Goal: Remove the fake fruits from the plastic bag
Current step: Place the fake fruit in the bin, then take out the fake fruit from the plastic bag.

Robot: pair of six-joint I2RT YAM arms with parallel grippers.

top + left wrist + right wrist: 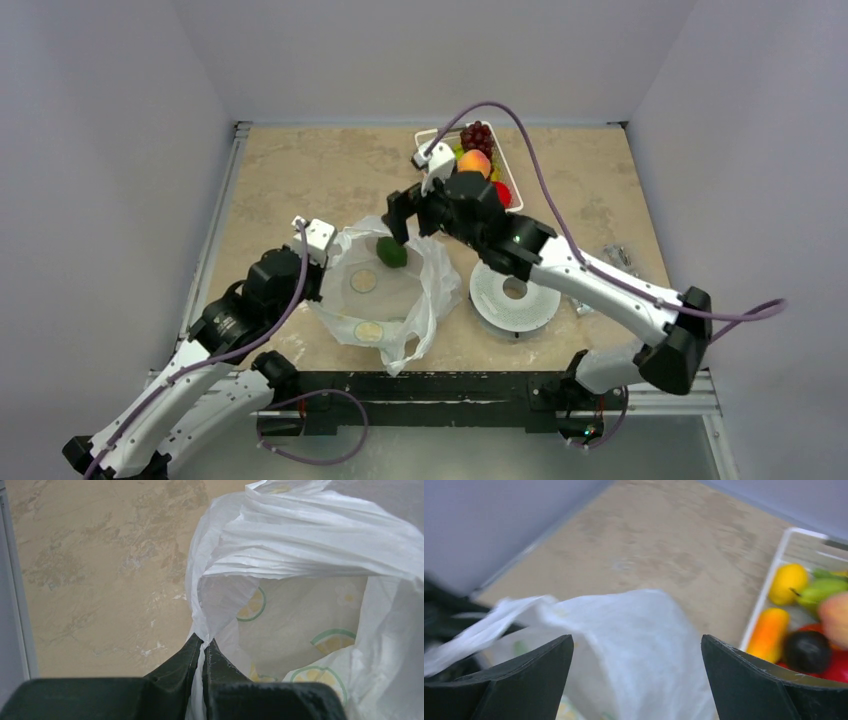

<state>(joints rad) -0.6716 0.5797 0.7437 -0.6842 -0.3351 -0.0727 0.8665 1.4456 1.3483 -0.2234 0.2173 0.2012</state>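
The plastic bag [385, 300] lies open on the table, white with yellow-green discs. A green avocado-like fruit [391, 251] sits in it at the far rim. My left gripper [322, 262] is shut on the bag's left rim; in the left wrist view its fingertips [203, 642] pinch the bag's film [300, 555]. My right gripper [412, 222] is open and empty, just above the bag's far rim, close to the green fruit. In the right wrist view it [637, 645] hangs over the bag [624, 630]; the green fruit is not seen there.
A white lattice basket [515, 180] at the back right holds dark red grapes [477, 135], a peach [474, 162] and a red fruit [503, 193]; its rim [769, 585] and a yellow fruit [789, 582] show in the right wrist view. A white tape roll [514, 296] lies right of the bag.
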